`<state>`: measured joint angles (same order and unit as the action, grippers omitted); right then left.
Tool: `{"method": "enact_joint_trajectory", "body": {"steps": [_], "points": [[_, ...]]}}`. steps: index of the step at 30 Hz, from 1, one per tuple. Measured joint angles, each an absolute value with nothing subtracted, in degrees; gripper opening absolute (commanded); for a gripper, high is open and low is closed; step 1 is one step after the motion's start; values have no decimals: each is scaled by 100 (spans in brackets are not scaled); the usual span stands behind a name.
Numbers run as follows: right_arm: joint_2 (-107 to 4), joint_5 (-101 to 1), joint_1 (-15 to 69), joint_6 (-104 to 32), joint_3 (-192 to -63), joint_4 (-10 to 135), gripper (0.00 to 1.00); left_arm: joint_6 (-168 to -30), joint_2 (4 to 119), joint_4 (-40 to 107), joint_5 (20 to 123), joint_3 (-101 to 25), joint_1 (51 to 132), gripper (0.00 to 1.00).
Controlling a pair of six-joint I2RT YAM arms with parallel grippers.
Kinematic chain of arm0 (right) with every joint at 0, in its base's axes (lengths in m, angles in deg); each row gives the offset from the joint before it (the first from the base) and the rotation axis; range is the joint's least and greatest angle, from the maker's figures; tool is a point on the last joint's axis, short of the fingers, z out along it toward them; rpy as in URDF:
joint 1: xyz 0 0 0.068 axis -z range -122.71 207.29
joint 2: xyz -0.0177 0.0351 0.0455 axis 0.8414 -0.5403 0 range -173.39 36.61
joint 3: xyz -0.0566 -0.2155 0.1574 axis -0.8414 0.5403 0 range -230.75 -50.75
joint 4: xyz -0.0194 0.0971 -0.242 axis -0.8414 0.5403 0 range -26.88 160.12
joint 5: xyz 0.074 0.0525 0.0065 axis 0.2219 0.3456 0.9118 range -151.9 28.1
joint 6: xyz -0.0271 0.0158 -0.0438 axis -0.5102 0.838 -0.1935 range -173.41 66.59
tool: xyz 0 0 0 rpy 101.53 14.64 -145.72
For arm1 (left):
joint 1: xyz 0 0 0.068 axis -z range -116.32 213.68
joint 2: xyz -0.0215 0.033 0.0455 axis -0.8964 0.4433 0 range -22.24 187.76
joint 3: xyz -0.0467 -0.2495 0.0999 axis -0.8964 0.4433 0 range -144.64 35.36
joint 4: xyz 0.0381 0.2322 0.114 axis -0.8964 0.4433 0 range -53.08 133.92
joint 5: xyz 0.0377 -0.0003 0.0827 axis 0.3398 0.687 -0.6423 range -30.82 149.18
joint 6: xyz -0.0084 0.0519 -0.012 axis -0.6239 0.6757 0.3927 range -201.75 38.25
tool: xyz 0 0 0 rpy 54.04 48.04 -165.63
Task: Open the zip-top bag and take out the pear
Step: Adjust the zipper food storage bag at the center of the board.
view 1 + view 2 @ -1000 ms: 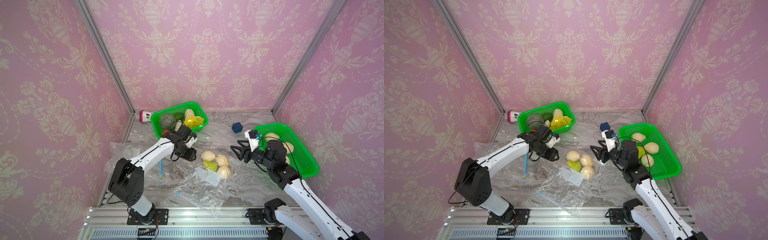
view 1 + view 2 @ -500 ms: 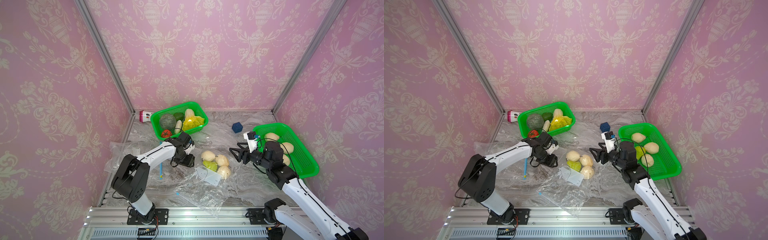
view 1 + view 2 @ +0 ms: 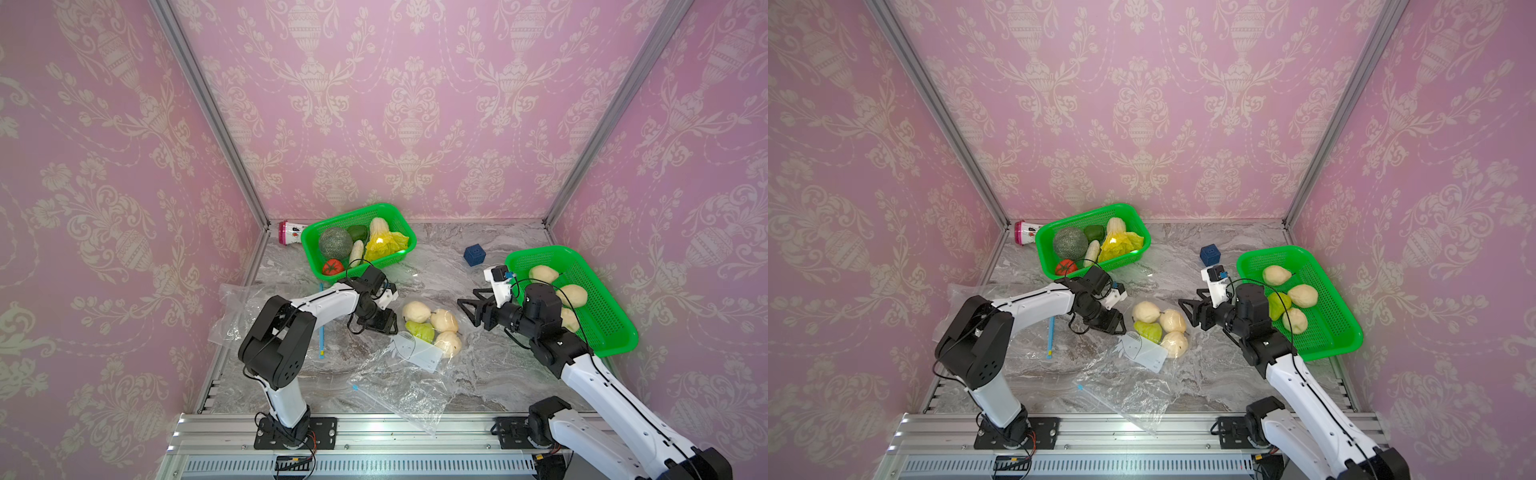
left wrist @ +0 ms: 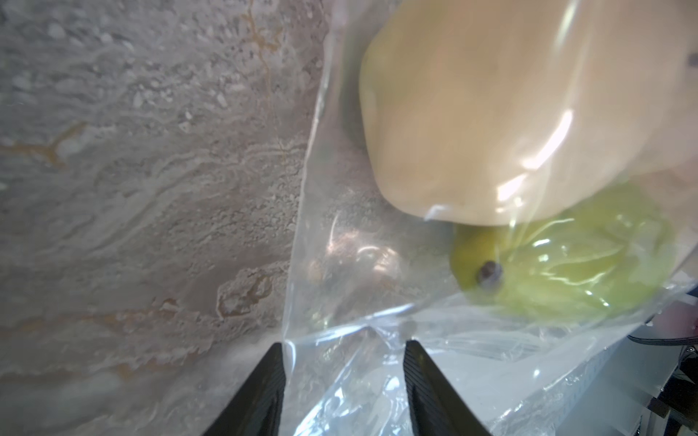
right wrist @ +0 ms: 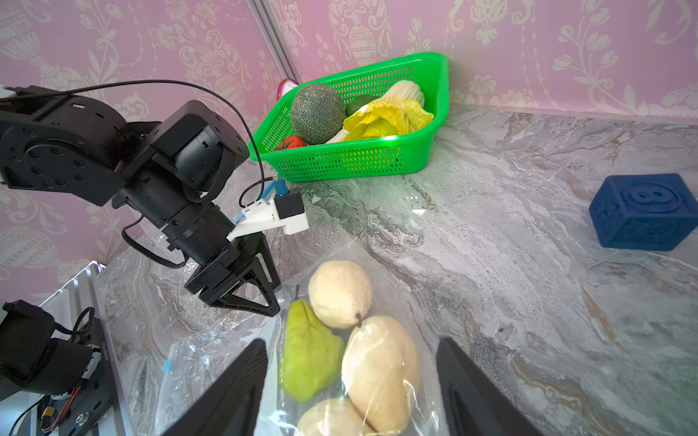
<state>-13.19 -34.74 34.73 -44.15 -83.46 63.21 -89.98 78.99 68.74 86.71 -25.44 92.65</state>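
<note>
The clear zip-top bag (image 3: 417, 353) lies mid-table with a white label. Inside it are three cream pears (image 3: 415, 311) (image 3: 1172, 321) (image 5: 381, 370) and one green pear-shaped fruit (image 3: 419, 331) (image 4: 559, 279). My left gripper (image 3: 388, 328) (image 3: 1115, 326) is low at the bag's left edge. In the left wrist view it (image 4: 343, 351) is open, with loose bag film lying between the jaws, not pinched. My right gripper (image 3: 467, 309) (image 3: 1187, 312) hovers just right of the bag. It (image 5: 351, 351) is open wide, with the bagged pears showing beyond the gap.
A green basket (image 3: 309, 249) of vegetables stands at the back left. Another green basket (image 3: 615, 332) at the right holds several pears. A blue cube (image 3: 475, 254) sits between them. A loose clear bag lies at the left (image 3: 232, 307), and a blue strip (image 3: 321, 332) lies beside the left arm.
My left gripper has come forward and down to the bag's left edge, its jaws slightly narrower. My right gripper has opened wider and edged toward the bag.
</note>
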Motion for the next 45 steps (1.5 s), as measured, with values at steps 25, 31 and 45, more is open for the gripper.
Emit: {"method": "enact_joint_trajectory", "body": {"steps": [25, 31, 45], "points": [[-1553, -3727, 3473, -4273, -8191, 5985, 72, -10786, 8644, 4550, 10050, -4120, 9272, 0], [-1564, -3682, 3473, -4172, -8187, 5935, 73, -10932, 8926, 4555, 9935, -5055, 9272, 0], [-2327, -3577, 2684, -3455, -7892, 5600, 73, -10270, 8747, 5811, 9087, -4524, 8914, 0]]}}
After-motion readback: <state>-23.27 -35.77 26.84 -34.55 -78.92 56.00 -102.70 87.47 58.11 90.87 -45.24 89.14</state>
